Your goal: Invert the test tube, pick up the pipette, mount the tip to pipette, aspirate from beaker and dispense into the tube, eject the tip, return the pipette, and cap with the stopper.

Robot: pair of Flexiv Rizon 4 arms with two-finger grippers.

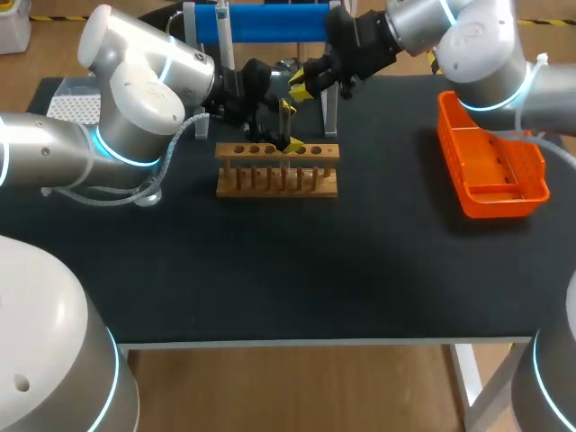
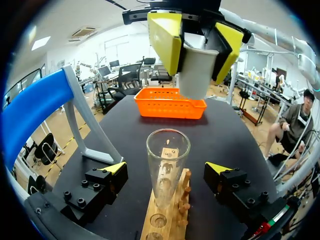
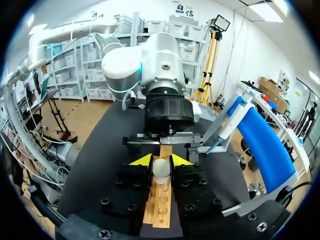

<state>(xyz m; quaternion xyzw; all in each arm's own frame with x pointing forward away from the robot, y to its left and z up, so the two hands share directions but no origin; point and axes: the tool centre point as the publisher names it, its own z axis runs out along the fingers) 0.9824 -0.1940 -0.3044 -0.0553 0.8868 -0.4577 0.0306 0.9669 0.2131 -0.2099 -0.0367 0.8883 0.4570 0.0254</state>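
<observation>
A clear test tube [image 2: 167, 165] stands upright, mouth up, in the wooden rack [image 1: 277, 180]. My left gripper [image 2: 166, 170] is open, one finger on each side of the tube and neither touching it. Right above the tube's mouth hangs a white stopper [image 2: 196, 75], with my right gripper [image 2: 197, 45] shut on it. In the right wrist view the stopper [image 3: 161, 171] sits between the yellow fingertips of the right gripper [image 3: 161, 162], over the rack [image 3: 159, 210]. In the head view both grippers meet over the rack's middle, the left gripper [image 1: 290, 126] below the right gripper [image 1: 299, 85].
A blue-topped pipette stand [image 1: 270, 22] with the pipette [image 1: 222, 31] on it stands just behind the rack. An orange basket [image 1: 490, 166] lies at the right. A tip box [image 1: 72, 108] sits at the far left, behind my left arm.
</observation>
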